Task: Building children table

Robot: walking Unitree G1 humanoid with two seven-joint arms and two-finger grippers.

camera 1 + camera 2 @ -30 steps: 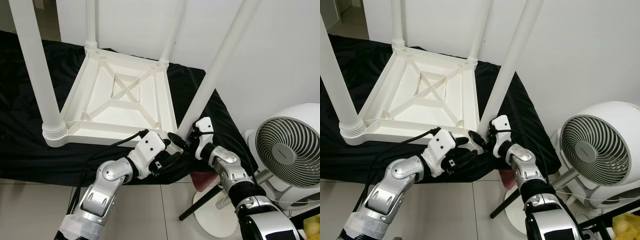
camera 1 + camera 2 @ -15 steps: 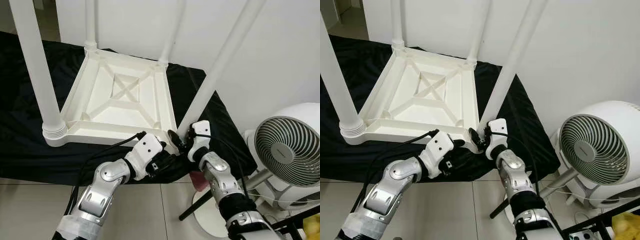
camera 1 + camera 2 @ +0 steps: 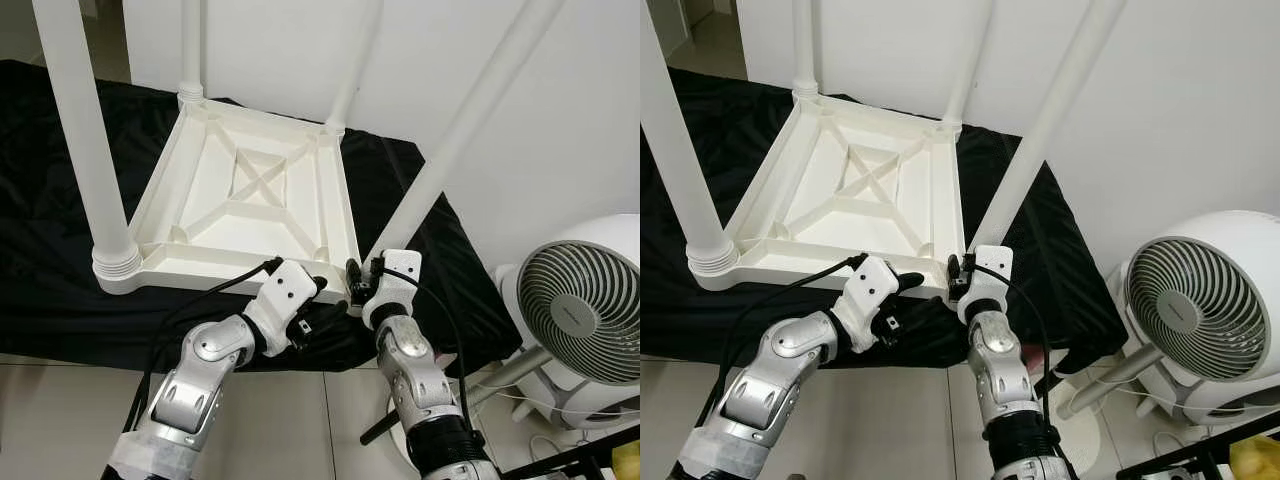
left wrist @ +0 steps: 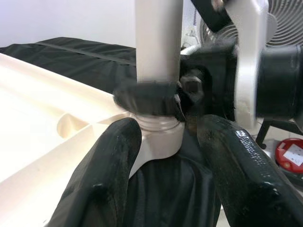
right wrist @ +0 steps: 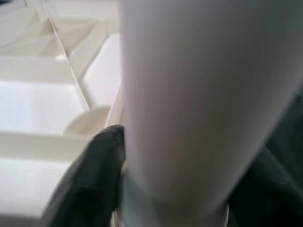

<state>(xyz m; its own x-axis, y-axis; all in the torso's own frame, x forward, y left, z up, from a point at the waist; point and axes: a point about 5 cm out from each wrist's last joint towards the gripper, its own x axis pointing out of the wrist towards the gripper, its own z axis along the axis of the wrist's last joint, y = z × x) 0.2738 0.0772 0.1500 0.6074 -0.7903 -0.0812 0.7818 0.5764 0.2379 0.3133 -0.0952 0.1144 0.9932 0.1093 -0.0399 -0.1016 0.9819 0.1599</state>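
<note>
Right gripper (image 3: 962, 272) swung nearer, clamped on upright leg (image 3: 1040, 150), left gripper (image 4: 161, 156) spread beside upturned table (image 3: 250, 190)

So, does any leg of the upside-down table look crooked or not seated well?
Yes. The leg at the near right corner leans outward to the right, while the near left leg stands about upright. The right gripper clasps the leaning leg's base; the left gripper is open beside that corner of the table.
</note>
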